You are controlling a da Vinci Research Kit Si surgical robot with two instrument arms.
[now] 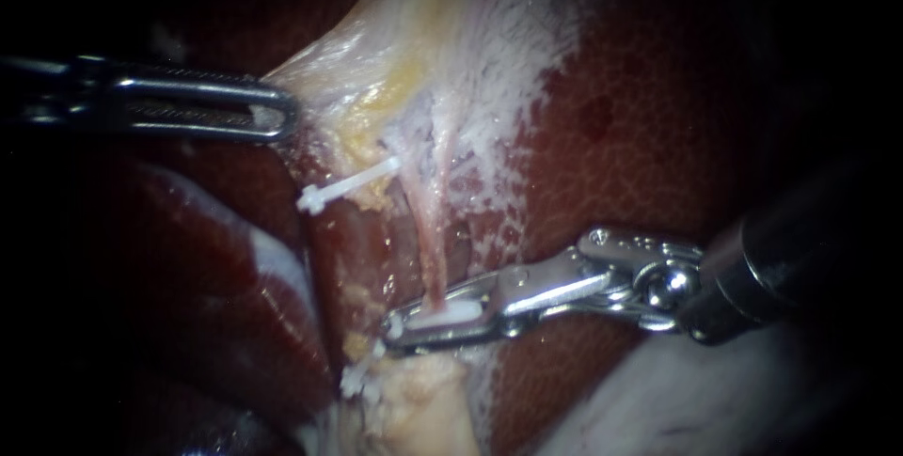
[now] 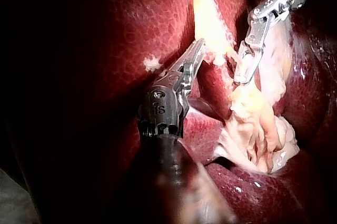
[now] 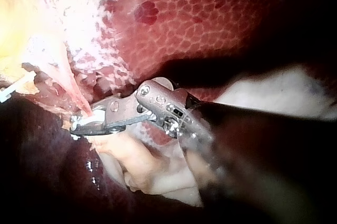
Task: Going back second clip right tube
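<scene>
Right instrument (image 1: 437, 322) up close, and its jaws were drawn narrow, closed on the white clip (image 1: 450, 315) with the right tube (image 1: 431, 240) pinched inside it. So the task's thing sat right between the jaws. To back out cleanly, I'd judge the jaws had to part fully first, then slide straight back along the shaft's own line, no twist, no lift, so the clip was not dragged along the tube. Beyond the jaw tips, another clip (image 1: 346, 188) lay across the neighbouring strand. Farther off, the left instrument (image 1: 273, 119) was clamped on the pale tissue (image 1: 414, 33), holding it taut over the liver (image 1: 649, 136). The right wrist view gave the tube running into the jaws side-on, but no left instrument. All three views showed the pale lump (image 2: 253, 124) hanging under the right instrument's jaws.
</scene>
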